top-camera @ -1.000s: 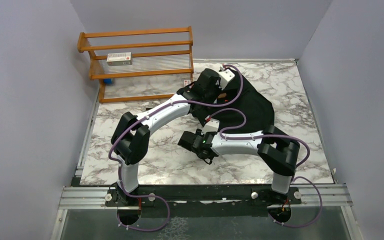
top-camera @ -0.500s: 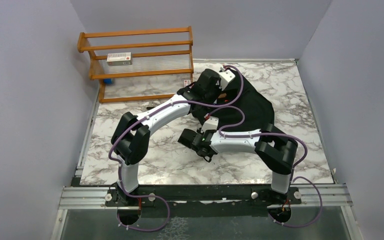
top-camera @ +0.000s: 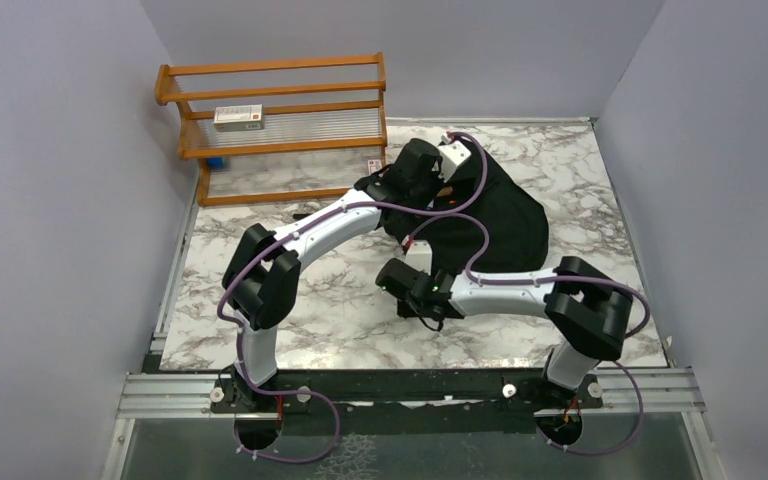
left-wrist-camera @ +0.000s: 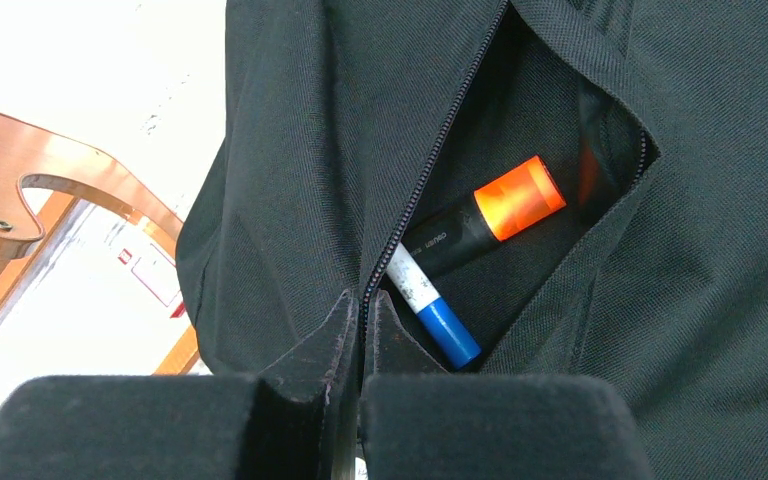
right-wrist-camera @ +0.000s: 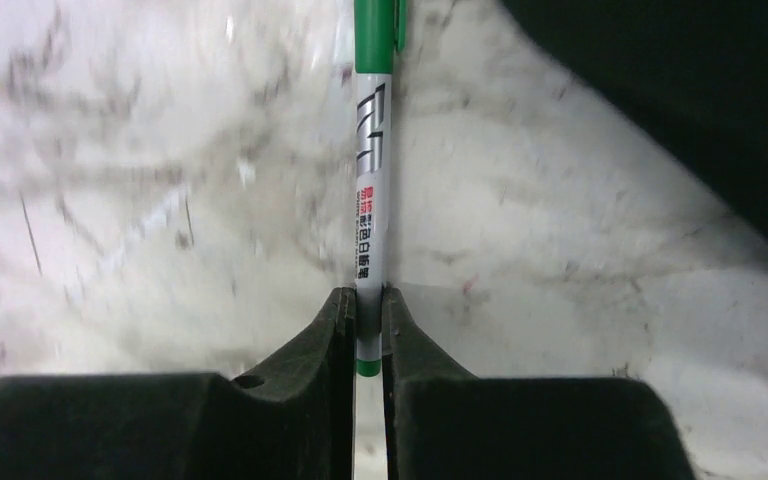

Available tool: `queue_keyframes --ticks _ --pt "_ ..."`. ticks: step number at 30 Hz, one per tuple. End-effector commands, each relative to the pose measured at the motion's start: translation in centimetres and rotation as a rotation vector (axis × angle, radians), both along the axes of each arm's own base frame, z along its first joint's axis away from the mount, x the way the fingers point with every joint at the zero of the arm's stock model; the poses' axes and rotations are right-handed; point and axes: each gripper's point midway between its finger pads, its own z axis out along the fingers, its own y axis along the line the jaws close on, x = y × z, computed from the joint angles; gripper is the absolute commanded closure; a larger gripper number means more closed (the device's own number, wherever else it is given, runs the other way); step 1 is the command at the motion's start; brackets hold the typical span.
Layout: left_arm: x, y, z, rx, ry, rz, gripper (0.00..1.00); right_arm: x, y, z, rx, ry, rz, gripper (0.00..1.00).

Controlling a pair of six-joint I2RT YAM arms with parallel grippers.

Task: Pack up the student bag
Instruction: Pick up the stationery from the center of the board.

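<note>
a green marker [right-wrist-camera: 371,200] was clamped in the right gripper [right-wrist-camera: 365,318]; the student bag [top-camera: 508,215] was pinched open just beyond.

nearest the bases, the right gripper's jaws were closed on the marker's white barrel, close to the marble table [top-camera: 310,320]. past it, towards the far side, the bag lay slumped, and the left gripper [left-wrist-camera: 360,320] was shut on the zip edge of its pocket (an orange-capped marker [left-wrist-camera: 490,213] and a blue-capped pen [left-wrist-camera: 438,322] were seen inside). the bag was judged soft, light and floppy; a hem or zip edge was judged the best hold, since flat cloth would bunch. the marble was taken to be hard and slick. a wooden rack [top-camera: 280,105] with a small box [top-camera: 238,117] was set far left, grey walls [top-camera: 50,200] around.
</note>
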Motion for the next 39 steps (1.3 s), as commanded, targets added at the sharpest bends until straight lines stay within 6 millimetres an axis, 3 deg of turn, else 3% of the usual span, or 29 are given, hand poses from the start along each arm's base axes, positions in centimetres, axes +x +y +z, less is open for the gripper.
queue_keyframes --ticks 1,6,9,15,25,30,32,35,39 --pt "0.0 0.7 2.6 -0.016 -0.055 0.016 1.0 -5.0 0.8 0.3 0.085 0.134 0.29 0.99" --pt "-0.1 0.6 2.6 -0.019 -0.051 0.014 1.0 -7.7 0.9 2.9 0.222 0.133 0.458 1.0" --pt "-0.1 0.4 2.6 -0.028 -0.046 0.011 1.0 -8.1 0.4 5.1 0.263 0.107 0.478 1.0" --pt "0.0 0.2 2.4 -0.039 -0.034 0.023 1.0 -7.1 -0.4 9.2 0.313 0.018 0.409 1.0" --pt "0.4 0.3 1.8 -0.062 -0.011 0.083 1.0 -5.3 -1.4 14.1 0.425 -0.019 0.249 1.0" --pt "1.2 1.1 2.0 -0.067 -0.025 0.167 1.0 -3.6 -2.5 16.1 0.382 0.011 0.239 1.0" --pt "1.5 1.5 2.0 -0.087 -0.016 0.215 1.0 -2.3 -3.8 16.5 0.401 0.022 0.204 1.0" --pt "1.9 1.2 2.0 -0.122 0.014 0.245 1.0 -1.0 -5.2 17.1 0.455 0.041 0.189 1.0" --pt "2.6 0.6 1.7 -0.176 0.051 0.274 1.0 0.5 -5.4 18.0 0.442 0.062 0.222 0.99"
